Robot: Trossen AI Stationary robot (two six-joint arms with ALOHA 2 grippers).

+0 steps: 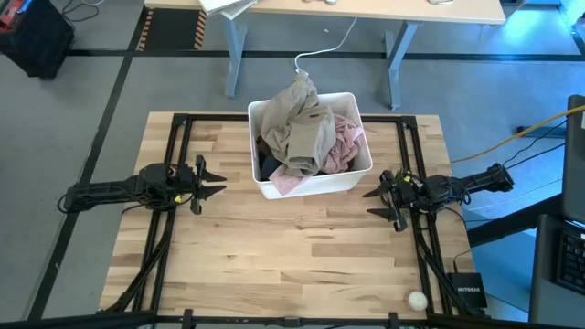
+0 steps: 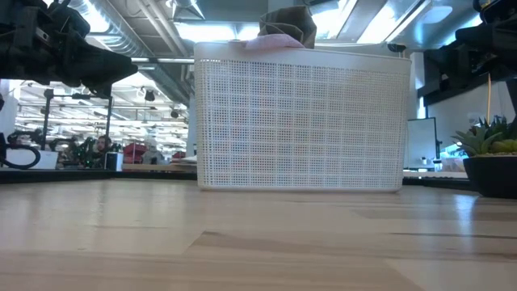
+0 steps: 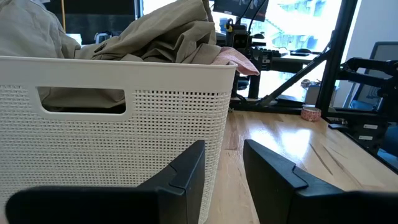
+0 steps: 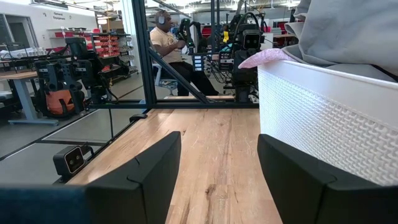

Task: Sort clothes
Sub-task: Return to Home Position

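The clothes lie heaped in a white perforated bin (image 1: 351, 179) at the table's far middle. A khaki garment (image 1: 302, 128) is on top and sticks up above the rim (image 2: 288, 23). A pale pink one (image 1: 343, 146) lies toward the right, and a fold of it drapes over the near rim (image 1: 285, 184). A dark one (image 1: 267, 165) shows low at the left. My left gripper (image 1: 218, 181) (image 3: 224, 167) stands open and level left of the bin, apart from it. My right gripper (image 1: 369, 203) (image 4: 219, 168) stands open and level right of the bin, nothing between its fingers.
Black frame rails (image 1: 174, 146) run along the table's left, right and far sides. A small white ball (image 1: 417, 299) and a black box (image 1: 468, 291) lie at the near right corner. Bare wood (image 1: 292, 256) lies in front of the bin. A person (image 4: 165, 42) sits beyond the table.
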